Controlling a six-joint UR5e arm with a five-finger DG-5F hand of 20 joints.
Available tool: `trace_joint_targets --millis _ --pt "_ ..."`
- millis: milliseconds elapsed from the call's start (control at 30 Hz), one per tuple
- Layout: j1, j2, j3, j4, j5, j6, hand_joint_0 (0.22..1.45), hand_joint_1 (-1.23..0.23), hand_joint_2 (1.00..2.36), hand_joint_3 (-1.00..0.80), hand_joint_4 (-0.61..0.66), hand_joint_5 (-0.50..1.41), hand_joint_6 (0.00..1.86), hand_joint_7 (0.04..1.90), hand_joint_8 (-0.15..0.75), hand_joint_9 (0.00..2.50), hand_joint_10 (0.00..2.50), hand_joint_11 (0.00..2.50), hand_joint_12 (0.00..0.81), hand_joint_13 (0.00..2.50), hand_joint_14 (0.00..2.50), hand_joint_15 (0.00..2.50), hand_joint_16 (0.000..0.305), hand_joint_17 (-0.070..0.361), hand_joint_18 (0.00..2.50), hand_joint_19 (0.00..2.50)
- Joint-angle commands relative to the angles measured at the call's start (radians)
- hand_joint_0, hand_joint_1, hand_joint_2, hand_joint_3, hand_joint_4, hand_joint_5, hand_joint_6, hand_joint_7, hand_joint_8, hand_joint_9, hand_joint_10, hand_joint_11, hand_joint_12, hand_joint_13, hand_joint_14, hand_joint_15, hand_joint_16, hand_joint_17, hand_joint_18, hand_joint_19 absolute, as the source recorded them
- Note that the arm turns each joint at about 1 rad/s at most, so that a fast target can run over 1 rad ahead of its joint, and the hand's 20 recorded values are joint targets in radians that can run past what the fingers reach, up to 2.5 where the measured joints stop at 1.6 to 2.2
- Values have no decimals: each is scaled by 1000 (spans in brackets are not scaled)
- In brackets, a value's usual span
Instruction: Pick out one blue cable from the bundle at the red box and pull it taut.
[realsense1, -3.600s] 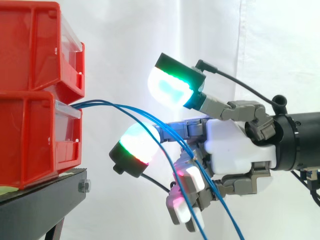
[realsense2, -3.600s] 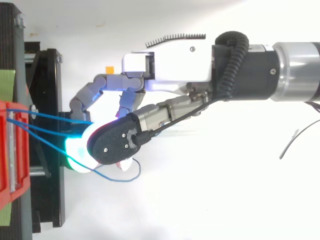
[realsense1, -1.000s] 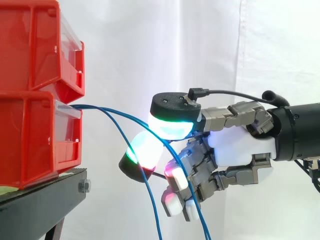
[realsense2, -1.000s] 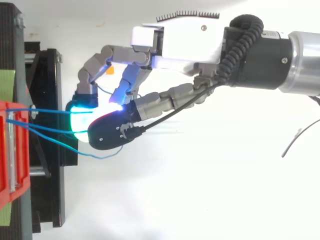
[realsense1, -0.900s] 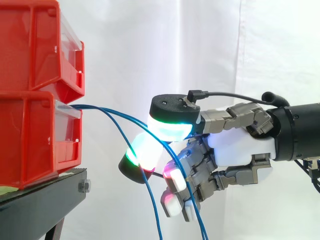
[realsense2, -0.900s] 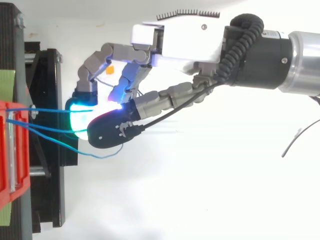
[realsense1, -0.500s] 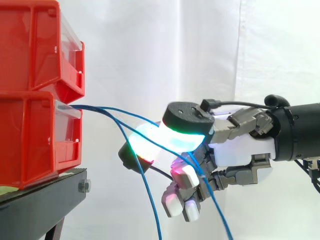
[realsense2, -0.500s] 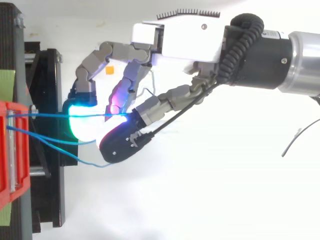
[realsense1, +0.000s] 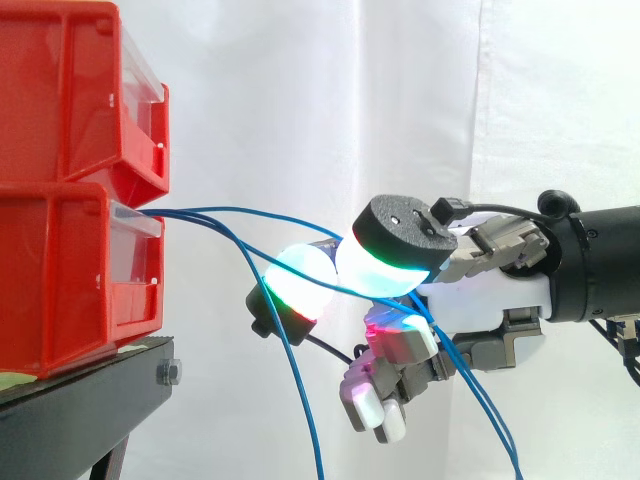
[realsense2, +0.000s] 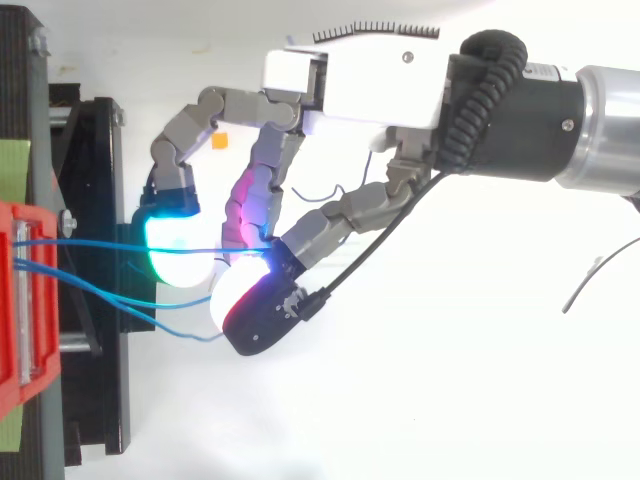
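Several thin blue cables come out of the lower red bin (realsense1: 70, 280) at the left. My hand (realsense1: 485, 295) reaches in from the right with its fingers curled. One blue cable (realsense2: 100, 244) runs nearly straight from the bin (realsense2: 25, 300) to the hand (realsense2: 360, 85) and passes between a glowing cyan fingertip (realsense2: 178, 250) and the thumb pad (realsense2: 245, 300), which press together on it. Past the palm it trails down to the lower right. The other blue cables (realsense2: 130, 300) sag loose below it, and one (realsense1: 305, 410) hangs down beneath the hand.
A second red bin (realsense1: 70, 90) is stacked on the lower one. Both rest on a black stand (realsense1: 90, 400) at the left, before a white curtain. Open space lies between the bins and the hand.
The thumb has swung down and closed against the fingertip. The hand has shifted slightly sideways. One cable now runs straighter; the others have dropped loose.
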Motion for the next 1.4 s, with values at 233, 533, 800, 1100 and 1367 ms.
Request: trace_joint_targets --millis 233,533,800,1100,1367 --pt "0 0 0 1 0 1 515 -789 1000 -500 -256 -39 865 1008 192 1529 27 692 304 1152 24 541 46 104 883 731" --pt "0 0 0 1 -2 3 635 -866 1000 -500 -147 -49 877 1027 219 1441 30 698 306 1123 23 570 44 98 850 742" --pt "0 0 0 1 -3 3 738 -943 1000 -500 -225 -117 946 992 208 1228 30 720 303 1012 22 542 45 100 791 678" --pt "0 0 0 1 -3 4 738 -958 1000 -500 -219 -218 935 791 144 925 26 710 296 851 21 498 47 105 715 609" --pt "0 0 0 2 -3 4 621 -943 1000 -500 -231 -211 907 780 153 975 27 753 299 842 21 501 46 104 699 646"
